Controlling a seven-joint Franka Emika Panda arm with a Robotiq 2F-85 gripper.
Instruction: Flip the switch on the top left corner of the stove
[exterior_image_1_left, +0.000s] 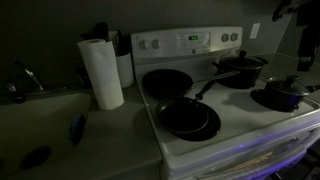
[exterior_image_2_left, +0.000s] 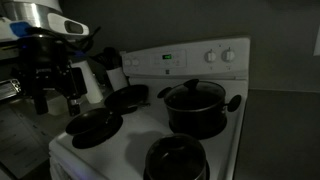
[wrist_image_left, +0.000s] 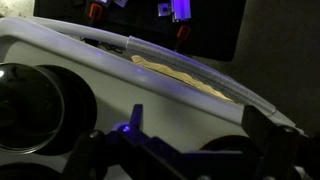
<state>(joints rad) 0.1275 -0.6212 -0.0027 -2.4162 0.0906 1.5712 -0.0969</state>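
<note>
The white stove (exterior_image_1_left: 250, 125) shows in both exterior views (exterior_image_2_left: 140, 125). Its raised back panel (exterior_image_1_left: 190, 42) has round knobs and a small green display (exterior_image_2_left: 168, 57). The knobs at the panel's left end (exterior_image_1_left: 150, 44) are dim, and no switch can be made out there. My gripper (exterior_image_2_left: 58, 98) hangs open and empty over the front middle of the stove top, well away from the back panel. In the wrist view the two fingers (wrist_image_left: 200, 125) are spread over the white stove top (wrist_image_left: 150, 90), beside a dark burner (wrist_image_left: 25, 105).
Two dark frying pans (exterior_image_1_left: 165, 82) (exterior_image_1_left: 188, 118) sit on the left burners and two lidded pots (exterior_image_1_left: 240, 68) (exterior_image_1_left: 283, 95) on the right. A paper towel roll (exterior_image_1_left: 102, 72) stands on the grey sink counter (exterior_image_1_left: 60, 130) next to the stove. The room is very dark.
</note>
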